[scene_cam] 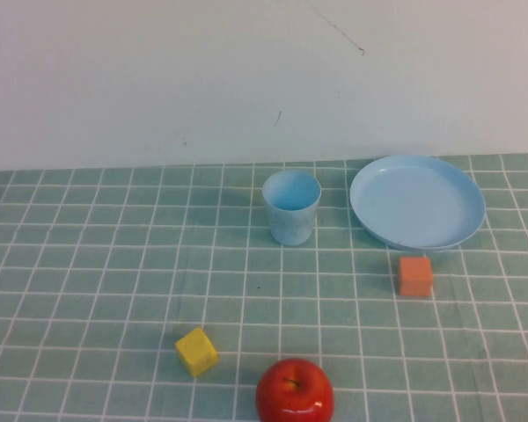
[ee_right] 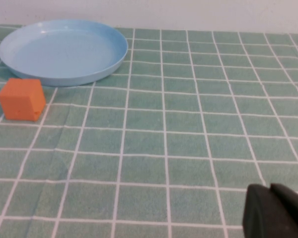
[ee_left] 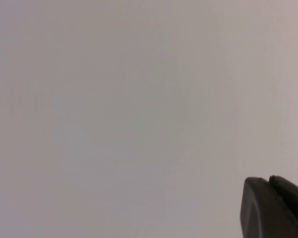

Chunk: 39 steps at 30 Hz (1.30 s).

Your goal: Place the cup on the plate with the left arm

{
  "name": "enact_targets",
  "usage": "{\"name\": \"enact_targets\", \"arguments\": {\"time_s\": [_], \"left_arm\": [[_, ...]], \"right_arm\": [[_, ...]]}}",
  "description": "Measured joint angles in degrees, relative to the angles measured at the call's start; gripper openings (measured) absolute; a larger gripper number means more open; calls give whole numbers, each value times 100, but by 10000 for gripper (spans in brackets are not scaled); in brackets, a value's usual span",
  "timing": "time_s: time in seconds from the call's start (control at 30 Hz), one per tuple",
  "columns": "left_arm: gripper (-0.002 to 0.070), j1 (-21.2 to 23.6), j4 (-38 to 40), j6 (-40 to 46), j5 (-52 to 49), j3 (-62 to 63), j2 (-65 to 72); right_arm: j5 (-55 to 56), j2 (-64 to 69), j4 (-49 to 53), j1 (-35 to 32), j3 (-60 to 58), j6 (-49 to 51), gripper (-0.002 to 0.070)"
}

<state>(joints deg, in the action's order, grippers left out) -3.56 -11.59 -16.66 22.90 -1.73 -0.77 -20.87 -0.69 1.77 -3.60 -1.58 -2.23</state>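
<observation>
Your cup (scene_cam: 291,207) stands upright on the green checked tablecloth (scene_cam: 88,264), just above centre of the high view, mouth open to the camera. The plate (scene_cam: 417,201) lies flat to its right, near but apart from it, at the upper right of that view close to the white wall (scene_cam: 246,70). An orange cube (scene_cam: 415,276) sits just below the plate's lower rim, not touching it. A yellow cube (scene_cam: 196,351) rests tilted at lower centre-left, and a red apple (scene_cam: 294,391) sits at the bottom edge, just right of the yellow cube. You will find neither arm in the high view. The left gripper (ee_left: 273,208) shows only as a black tip in the lower right corner of the left wrist view, against blank wall; its jaws are together, holding nothing. The right gripper (ee_right: 275,210) shows likewise as a dark tip at the lower right of the right wrist view, low over the cloth, well apart from the plate and orange cube; its jaws too are shut, holding nothing.
</observation>
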Motion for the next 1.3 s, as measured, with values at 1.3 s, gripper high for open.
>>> {"name": "enact_targets", "arguments": {"time_s": [1.3], "left_arm": [[-3, 0, -688, -3559, -1444, 465, 0]], "right_arm": [[0, 0, 0, 0, 0, 0, -2]]}}
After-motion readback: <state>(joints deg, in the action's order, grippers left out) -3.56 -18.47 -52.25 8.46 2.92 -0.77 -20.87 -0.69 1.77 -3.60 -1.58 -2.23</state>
